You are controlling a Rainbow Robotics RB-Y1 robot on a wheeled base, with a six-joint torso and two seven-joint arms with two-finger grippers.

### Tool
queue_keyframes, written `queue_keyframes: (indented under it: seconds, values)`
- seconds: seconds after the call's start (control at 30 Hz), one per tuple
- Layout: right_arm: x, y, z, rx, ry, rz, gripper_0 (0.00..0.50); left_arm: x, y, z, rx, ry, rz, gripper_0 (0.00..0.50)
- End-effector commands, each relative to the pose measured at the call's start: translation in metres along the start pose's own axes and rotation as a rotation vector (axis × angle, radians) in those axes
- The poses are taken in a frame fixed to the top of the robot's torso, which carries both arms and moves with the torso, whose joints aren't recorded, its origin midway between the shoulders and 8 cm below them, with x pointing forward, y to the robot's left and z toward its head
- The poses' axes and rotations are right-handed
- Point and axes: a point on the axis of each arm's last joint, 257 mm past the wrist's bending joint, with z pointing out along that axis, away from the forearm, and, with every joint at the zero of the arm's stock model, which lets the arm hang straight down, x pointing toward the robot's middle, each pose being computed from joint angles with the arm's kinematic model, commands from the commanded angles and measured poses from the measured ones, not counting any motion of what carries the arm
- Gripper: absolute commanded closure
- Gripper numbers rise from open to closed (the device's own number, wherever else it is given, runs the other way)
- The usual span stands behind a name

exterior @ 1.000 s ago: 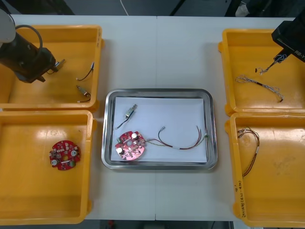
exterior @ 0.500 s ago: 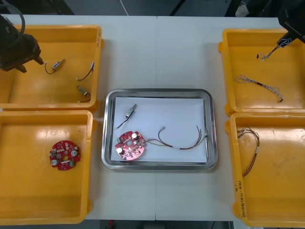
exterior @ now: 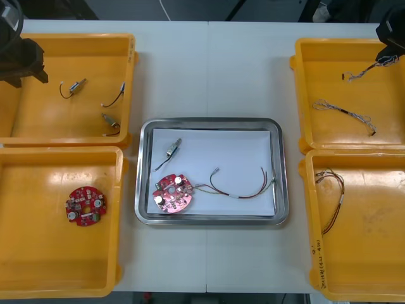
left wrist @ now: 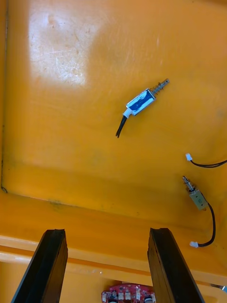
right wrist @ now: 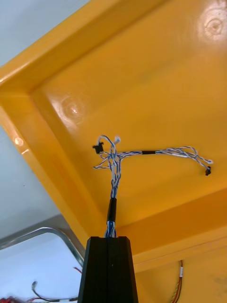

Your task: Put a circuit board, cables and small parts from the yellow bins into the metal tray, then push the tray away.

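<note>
Right gripper (right wrist: 112, 238), up at 2 o'clock of the table, has its fingers pinched tight on a blue-white cable (right wrist: 113, 184), and there it dangles over the 2 o'clock bin (exterior: 295, 95), with a spare cable (exterior: 345, 113) lying on the floor beneath. So we're in the cable step: pick made, by the look of it, delivery to come. The tray (exterior: 282, 164) sits dead centre and already carries a board (exterior: 172, 193), a metal part (exterior: 174, 147) and a red-yellow cable (exterior: 240, 187). Next call, I'd say: swing toward 8 o'clock, keep the loose end above the bin wall so it doesn't snag, then let go over the tray's middle. Left gripper (left wrist: 106, 232) hangs at 10 o'clock, fingers wide apart and empty, above the parts (left wrist: 141, 101) in the 10 o'clock bin (exterior: 76, 37).
</note>
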Motion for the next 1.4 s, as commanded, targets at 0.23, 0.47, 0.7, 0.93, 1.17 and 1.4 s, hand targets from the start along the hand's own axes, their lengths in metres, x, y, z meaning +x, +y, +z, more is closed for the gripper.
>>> queue_keyframes:
  seconds: [0.23, 0.47, 0.7, 0.93, 1.17, 1.4]
  values:
    - [-0.017, -0.003, -0.037, 0.003, -0.103, -0.084, 0.500, -0.020, 0.021, -0.024, -0.033, -0.069, 0.157, 0.000]
    - [-0.009, 0.006, -0.046, -0.056, -0.075, -0.129, 0.500, -0.029, 0.010, -0.017, -0.003, -0.101, 0.273, 0.000]
    - [0.011, 0.023, -0.053, -0.028, -0.069, -0.298, 0.500, -0.044, -0.002, -0.001, 0.040, -0.134, 0.366, 0.000]
    - [0.049, 0.052, -0.062, -0.071, -0.043, -0.482, 0.500, -0.058, -0.014, 0.024, 0.045, -0.166, 0.473, 0.000]
    - [0.094, 0.073, -0.068, -0.124, -0.045, -0.665, 0.500, -0.069, -0.026, 0.053, 0.051, -0.218, 0.548, 0.000]
    - [0.131, 0.089, -0.072, -0.156, -0.025, -0.818, 0.500, -0.070, -0.033, 0.075, 0.057, -0.242, 0.603, 0.000]
